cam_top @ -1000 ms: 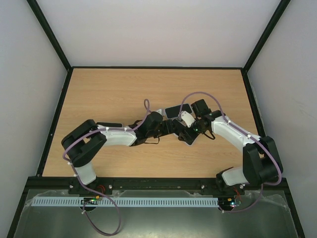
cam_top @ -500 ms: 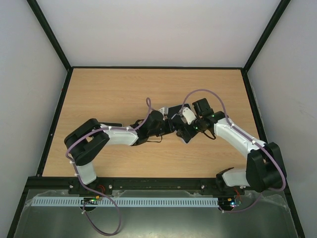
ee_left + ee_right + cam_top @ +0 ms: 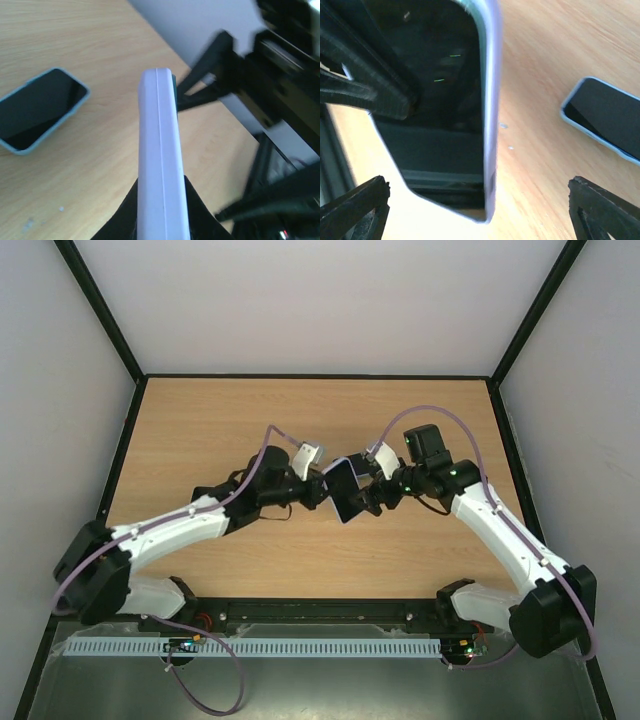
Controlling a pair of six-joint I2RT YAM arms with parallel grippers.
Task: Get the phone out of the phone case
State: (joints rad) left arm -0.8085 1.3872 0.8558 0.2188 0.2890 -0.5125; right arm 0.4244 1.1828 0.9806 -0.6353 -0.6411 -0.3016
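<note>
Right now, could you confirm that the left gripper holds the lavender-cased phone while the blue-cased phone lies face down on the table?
No: the blue-cased phone lies face up, as the left wrist view shows. The left gripper does hold the lavender-cased phone.

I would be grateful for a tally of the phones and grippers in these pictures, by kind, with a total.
Phones in cases: 2 (lavender-cased phone held up, blue-cased phone flat on the table)
Grippers: 2 (left gripper, right gripper)
Total: 4
</note>
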